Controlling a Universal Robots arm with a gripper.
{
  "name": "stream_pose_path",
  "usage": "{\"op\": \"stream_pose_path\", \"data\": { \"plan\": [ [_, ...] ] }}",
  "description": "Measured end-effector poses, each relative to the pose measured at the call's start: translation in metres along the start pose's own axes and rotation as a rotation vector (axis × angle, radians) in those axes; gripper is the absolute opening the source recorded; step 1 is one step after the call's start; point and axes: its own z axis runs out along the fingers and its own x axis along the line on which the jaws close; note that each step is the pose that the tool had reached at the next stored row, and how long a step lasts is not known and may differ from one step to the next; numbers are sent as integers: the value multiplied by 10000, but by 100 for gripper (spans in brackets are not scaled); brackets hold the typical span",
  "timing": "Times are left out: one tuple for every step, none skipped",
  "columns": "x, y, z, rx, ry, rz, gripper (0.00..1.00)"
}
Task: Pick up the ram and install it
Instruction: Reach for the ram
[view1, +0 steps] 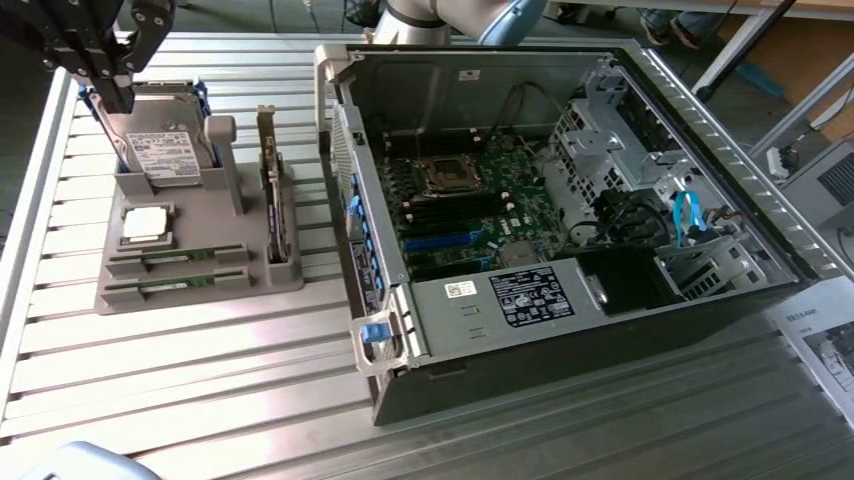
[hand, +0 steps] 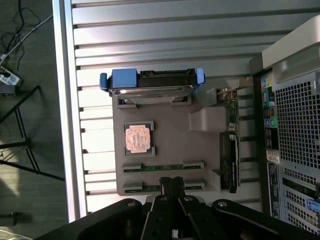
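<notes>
Overhead, black hand (hand: 171, 181) clenched, empty; slim green ram (hand: 162, 166) slotted in matte grey tray (hand: 170, 145)

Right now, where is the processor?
On the exterior view's left, the processor sits in the gray holder, between the hard drive and the two ram sticks.

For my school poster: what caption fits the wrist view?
Shut tool over a gray tray holding two RAM sticks, processor and hard drive.

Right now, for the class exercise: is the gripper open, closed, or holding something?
Gripper: closed, holding nothing; both ram sticks lie in their slots on the grey tray.
</notes>
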Motion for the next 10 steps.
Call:
{"op": "stream_pose_path", "data": {
  "plan": [
    [-1, -9, 0, 0, 0, 0, 10],
    [-2, -18, -1, 0, 1, 0, 10],
    [-3, -28, -1, 0, 1, 0, 10],
    [-4, -37, -2, 0, 1, 0, 10],
    [-5, -47, -2, 0, 1, 0, 10],
    [-5, -56, -3, 0, 0, 0, 10],
    [-6, -65, -2, 0, 0, 0, 10],
    [-7, -74, -3, 1, 1, 0, 10],
    [-8, -83, -4, 1, 1, 0, 10],
    [-9, -92, -4, 2, 1, 0, 10]
  ]
}}
